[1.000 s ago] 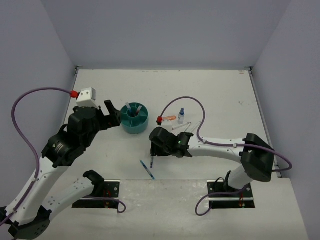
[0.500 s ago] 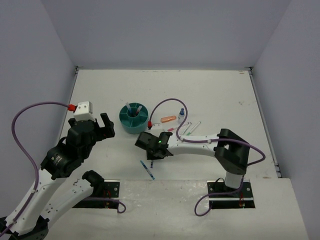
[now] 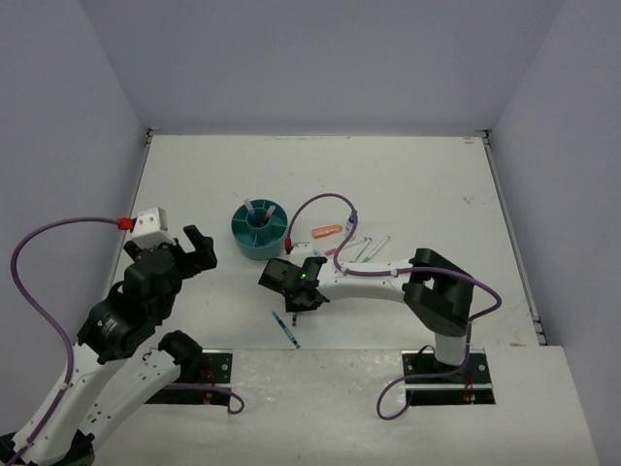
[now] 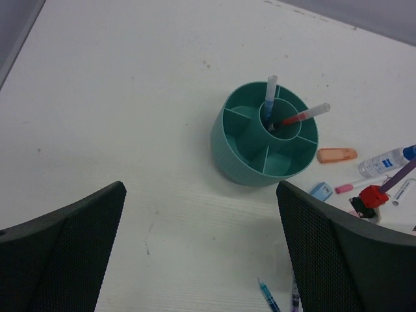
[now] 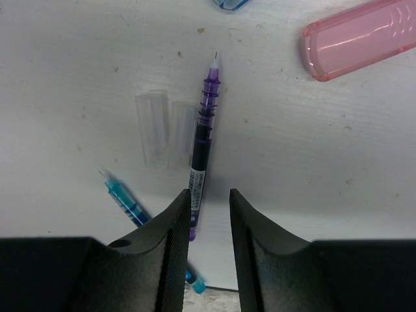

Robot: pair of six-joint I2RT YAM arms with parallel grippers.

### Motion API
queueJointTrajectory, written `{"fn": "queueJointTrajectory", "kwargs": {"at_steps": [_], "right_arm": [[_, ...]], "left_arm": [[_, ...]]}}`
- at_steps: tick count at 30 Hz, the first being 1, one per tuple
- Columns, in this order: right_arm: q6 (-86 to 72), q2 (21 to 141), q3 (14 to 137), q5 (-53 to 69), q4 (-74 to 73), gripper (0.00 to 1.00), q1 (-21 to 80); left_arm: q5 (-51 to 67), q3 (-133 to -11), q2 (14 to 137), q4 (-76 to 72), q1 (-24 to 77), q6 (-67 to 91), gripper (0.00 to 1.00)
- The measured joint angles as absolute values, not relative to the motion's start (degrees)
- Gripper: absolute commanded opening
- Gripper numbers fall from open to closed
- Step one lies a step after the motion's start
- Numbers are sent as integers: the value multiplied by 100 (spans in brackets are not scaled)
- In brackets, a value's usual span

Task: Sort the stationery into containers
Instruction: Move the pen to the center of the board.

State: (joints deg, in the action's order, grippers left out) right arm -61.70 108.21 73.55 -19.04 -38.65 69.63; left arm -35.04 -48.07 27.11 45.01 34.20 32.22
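Between the right fingers: the rear end of a slim purple pen (image 5: pixel 203 140) lies flat on the white table (image 5: pixel 78 58), straddled by the right gripper (image 5: pixel 209 195).
Long axis: the pen runs straight away from the wrist, in line with the slot between the fingers, with its writing tip at the far end.
Right jaws: drawn in narrow but not clenched. The pen sits hard by the finger on the left of the wrist view, and bare table shows between it and the other finger.
Nearer arm: the right one, directly over the pen. The left gripper (image 4: pixel 200 188) hangs well apart, spread wide and holding nothing.
Destination: the round teal plastic organizer (image 4: pixel 227 153) stands near, beyond and to the left of the right gripper in the overhead view. A red pen (image 4: pixel 299 118) and a clear-capped blue pen (image 4: pixel 270 97) lean in its central cup.
Neighbours: two clear plastic caps (image 5: pixel 151 127) lie just beside the barrel, a teal-blue pen (image 5: pixel 127 198) slants off to the lower left, and a stubby pink marker (image 5: pixel 364 36) is well clear.
Likely call: squeeze across the barrel. The caps look close enough to get nudged.
Hidden: the pen's very tail slips behind a finger, so I cannot tell whether they touch. The teal-blue pen passes behind the left finger in the wrist view. A light-blue item is cut off at the top edge. Overhead, the gripper covers the purple pen.
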Motion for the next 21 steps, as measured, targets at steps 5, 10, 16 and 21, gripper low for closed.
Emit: {"fn": "queueJointTrajectory", "kwargs": {"at_steps": [5,10,16,21], "right_arm": [[-6173,10997,7373,-1903,-3870,29,6933],[-6192,11037,7368,-1919,-3879,29,6906],[-6151,11027,7304,-1988,-3809,29,6801],[-5890,10929,7143,-1915,-3523,26,6534]], "left_arm": [[-3586,-4807,2669,4495,3420,3248,100],[-3614,-4807,2717,4493,3420,3253,100],[-3618,-4797,2746,4482,3420,3253,100],[-3618,-4797,2756,4461,3420,3253,100]]}}
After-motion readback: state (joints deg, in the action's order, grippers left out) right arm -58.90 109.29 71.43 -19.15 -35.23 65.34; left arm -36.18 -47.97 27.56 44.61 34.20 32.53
